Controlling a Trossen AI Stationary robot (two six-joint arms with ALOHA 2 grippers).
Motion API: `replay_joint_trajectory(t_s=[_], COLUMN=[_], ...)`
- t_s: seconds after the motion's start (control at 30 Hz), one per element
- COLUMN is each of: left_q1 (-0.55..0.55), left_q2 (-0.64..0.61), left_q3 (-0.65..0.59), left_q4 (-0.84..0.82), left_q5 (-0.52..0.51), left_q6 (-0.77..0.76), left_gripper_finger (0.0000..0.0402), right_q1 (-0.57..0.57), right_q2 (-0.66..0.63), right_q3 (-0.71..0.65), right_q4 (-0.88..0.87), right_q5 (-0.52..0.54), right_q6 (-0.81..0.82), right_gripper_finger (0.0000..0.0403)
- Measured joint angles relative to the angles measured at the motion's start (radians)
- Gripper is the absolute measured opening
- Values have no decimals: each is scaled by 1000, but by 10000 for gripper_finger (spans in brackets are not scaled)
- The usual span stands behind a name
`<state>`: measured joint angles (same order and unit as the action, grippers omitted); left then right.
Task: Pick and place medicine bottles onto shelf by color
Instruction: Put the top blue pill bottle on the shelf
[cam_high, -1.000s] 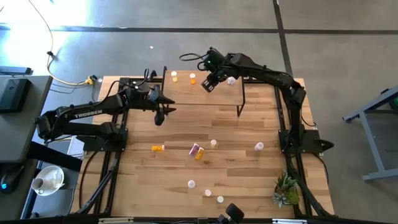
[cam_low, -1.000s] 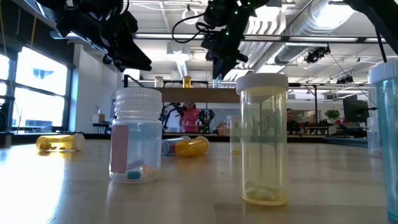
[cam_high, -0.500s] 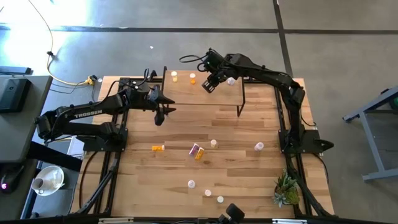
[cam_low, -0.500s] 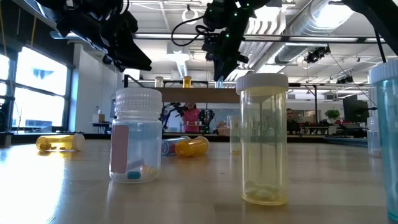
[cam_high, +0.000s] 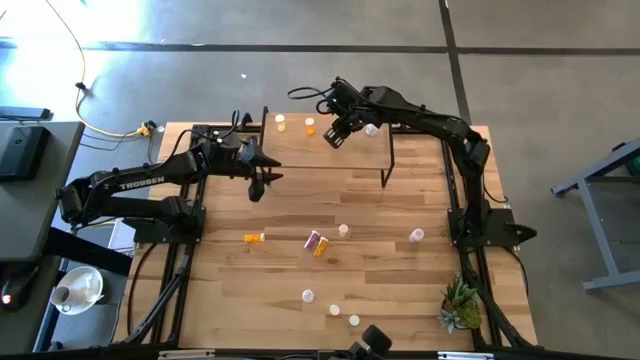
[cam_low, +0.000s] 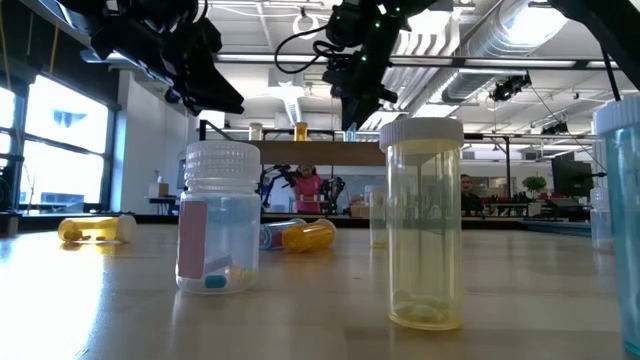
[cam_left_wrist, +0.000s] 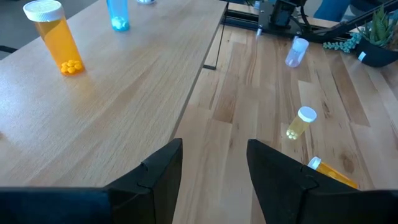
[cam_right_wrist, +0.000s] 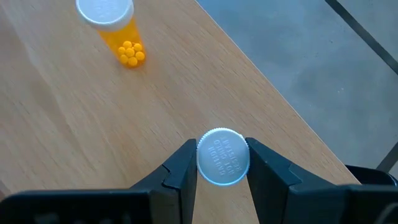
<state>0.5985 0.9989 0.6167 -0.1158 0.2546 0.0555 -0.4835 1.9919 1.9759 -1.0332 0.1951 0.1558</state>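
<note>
Two claws barely moved: right claw (cam_right_wrist: 222, 163) still pinches a bottle (cam_right_wrist: 222, 156); left claw (cam_left_wrist: 214, 163) stays spread.

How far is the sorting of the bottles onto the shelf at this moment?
Done: one pale yellow and one orange bottle stand on the shelf. In hand: the right gripper grips a white-capped bottle above the shelf. The left gripper hovers open and empty. Left: roughly eight bottles on the table, some lying, like the orange one.
</note>
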Motion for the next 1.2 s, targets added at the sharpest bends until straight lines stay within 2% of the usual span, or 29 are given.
replay_joint_trajectory(t_s=[0.47, 0.83, 1.2], left_q1=[0, 0, 0], left_q2=[0, 0, 0], left_q3=[0, 0, 0], left_q4=[0, 0, 0], left_q5=[0, 0, 0], left_q6=[0, 0, 0], left_gripper_finger=[170, 170, 170], right_q1=[0, 0, 0], right_q2=[0, 2, 0], right_q3=[0, -2, -2], right_q4=[-9, -11, -9], right_q5=[26, 30, 43], right_q6=[-7, -6, -34], right_gripper_finger=[106, 193, 199])
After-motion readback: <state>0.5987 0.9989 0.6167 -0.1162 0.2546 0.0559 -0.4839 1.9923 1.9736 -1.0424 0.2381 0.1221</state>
